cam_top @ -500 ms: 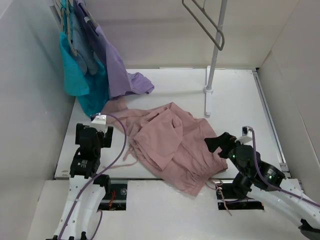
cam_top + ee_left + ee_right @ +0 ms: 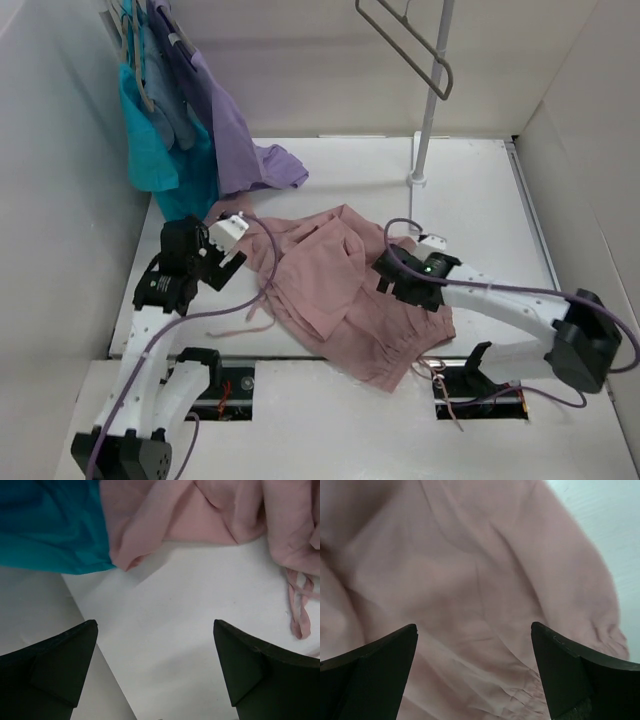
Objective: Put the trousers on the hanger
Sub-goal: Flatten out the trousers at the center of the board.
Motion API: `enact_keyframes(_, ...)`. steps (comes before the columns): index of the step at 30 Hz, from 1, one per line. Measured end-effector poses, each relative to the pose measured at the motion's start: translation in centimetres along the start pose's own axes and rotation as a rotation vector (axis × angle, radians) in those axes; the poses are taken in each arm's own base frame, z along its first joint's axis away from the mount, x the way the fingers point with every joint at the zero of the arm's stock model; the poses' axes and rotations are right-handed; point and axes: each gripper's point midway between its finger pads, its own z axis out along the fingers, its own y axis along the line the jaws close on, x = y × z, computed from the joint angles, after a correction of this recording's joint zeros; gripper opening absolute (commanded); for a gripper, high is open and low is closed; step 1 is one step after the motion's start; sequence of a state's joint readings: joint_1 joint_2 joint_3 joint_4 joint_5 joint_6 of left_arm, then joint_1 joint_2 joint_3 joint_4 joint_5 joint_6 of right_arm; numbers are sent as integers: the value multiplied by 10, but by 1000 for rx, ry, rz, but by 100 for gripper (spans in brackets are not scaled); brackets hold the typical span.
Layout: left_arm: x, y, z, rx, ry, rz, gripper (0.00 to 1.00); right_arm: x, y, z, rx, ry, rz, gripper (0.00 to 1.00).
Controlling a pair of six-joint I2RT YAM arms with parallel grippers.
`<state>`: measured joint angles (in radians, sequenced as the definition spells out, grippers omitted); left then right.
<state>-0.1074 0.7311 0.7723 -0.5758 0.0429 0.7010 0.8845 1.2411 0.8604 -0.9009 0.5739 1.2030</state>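
Both tools were spread and gripped nothing: the left tool stood over bare tabletop beside the far-left corner of the trousers, and the right tool hung over the middle of the cloth. Principal risk, as judged: closing there would take only the top layer, so the garment would lift as a bunch that would not thread over the hanger, which hung high on the stand, well apart. Secondary risk: the left tool lay close to the teal garment and could catch its hem by mistake. The loose drawstrings could snag. The trousers lay crumpled and folded over themselves mid-tabletop, dusty pink, soft and creased, with the gathered waistband at the near edge.
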Motion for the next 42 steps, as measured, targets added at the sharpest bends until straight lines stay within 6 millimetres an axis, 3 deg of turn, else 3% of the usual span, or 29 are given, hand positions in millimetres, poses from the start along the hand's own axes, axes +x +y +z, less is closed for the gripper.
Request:
enact_keyframes(4,8,-22,8,131,47,91,100,27,4,29,12,116,8,96)
enact_keyframes(8,5,-38,0,202,6,136,100,42,-19,50,32,181,78,81)
enact_keyframes(11,13,-46,7,244,34,134,100,41,-24,54,32,196,94,56)
enact_keyframes(12,16,-50,13,264,57,130,100,40,-22,55,22,198,95,34)
enact_keyframes(14,20,-57,27,301,101,119,100,37,-19,57,4,202,91,7)
enact_keyframes(15,22,-63,35,330,130,117,100,34,-18,59,-2,200,97,0)
enact_keyframes(18,24,-88,54,424,181,123,100,18,-23,67,0,190,120,0)
enact_keyframes(21,12,-114,59,508,173,139,100,-12,-29,73,12,149,137,0)
enact_keyframes(23,-5,-127,60,541,132,154,100,-43,-28,72,6,96,147,0)
enact_keyframes(24,-15,-133,61,555,108,160,100,-59,-25,70,-3,67,148,8)
enact_keyframes(25,-23,-139,62,568,88,166,100,-80,-21,66,-17,26,150,25)
enact_keyframes(26,-32,-145,65,580,71,166,100,-94,-17,63,-34,2,146,75)
enact_keyframes(28,-40,-156,74,603,70,152,98,-119,-11,57,-63,-31,125,89)
enact_keyframes(29,-41,-162,80,615,82,144,93,-125,-10,56,-68,-36,124,100)
enact_keyframes(30,-41,-167,86,626,99,131,86,-128,-10,56,-66,-33,121,100)
enact_keyframes(31,-41,-172,92,637,116,119,73,-126,-14,57,-52,-26,121,100)
enact_keyframes(34,-35,-187,107,668,169,88,53,-107,-38,57,-9,19,170,100)
enact_keyframes(35,-33,-191,110,678,184,81,36,-100,-49,55,-3,22,208,100)
enact_keyframes(38,-34,-196,113,697,204,69,0,-86,-85,45,21,2,343,100)
enact_keyframes(42,-50,-193,111,702,187,65,0,-70,-109,55,67,24,465,100)
